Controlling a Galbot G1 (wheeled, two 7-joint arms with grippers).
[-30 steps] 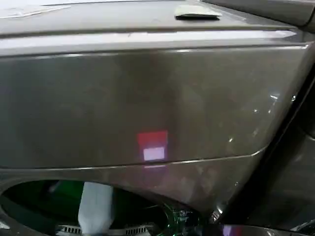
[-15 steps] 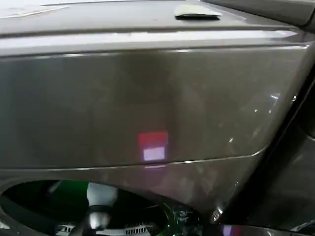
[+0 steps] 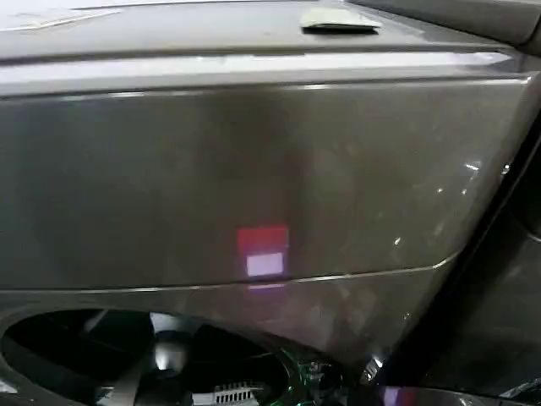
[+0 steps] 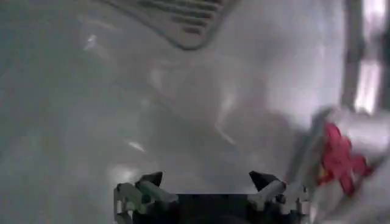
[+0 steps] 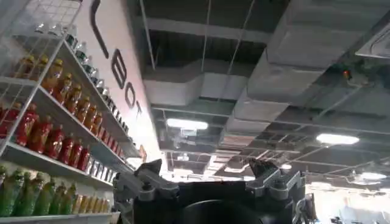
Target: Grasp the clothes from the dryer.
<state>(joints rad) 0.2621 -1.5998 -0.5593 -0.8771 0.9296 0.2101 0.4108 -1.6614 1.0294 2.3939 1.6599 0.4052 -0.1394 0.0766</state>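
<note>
1. A second earlier a white shape stood upright in the dryer opening, seen from the head camera against a green glow; half a second later it had sunk lower, and at this moment the green was gone from the porthole, leaving dark drum, the white shape, part of my arm, and a grille at the lower edge.

2. The left gripper was inside the drum, its two fingers spread apart with only bare drum wall between them. It held nothing.

3. The clothes lay off to one side of that gripper, just beyond one fingertip: a pale bundle with a red-pink mark, resting against the drum wall. Whether fabric touched the finger I could not tell.

4. The right gripper was parked outside, pointing up toward the ceiling and shelves of bottles, fingers apart and empty.

5. My reading: the arm had gone deeper in, but the grasp was not made; the gripper needed to shift sideways onto the bundle before closing.
</note>
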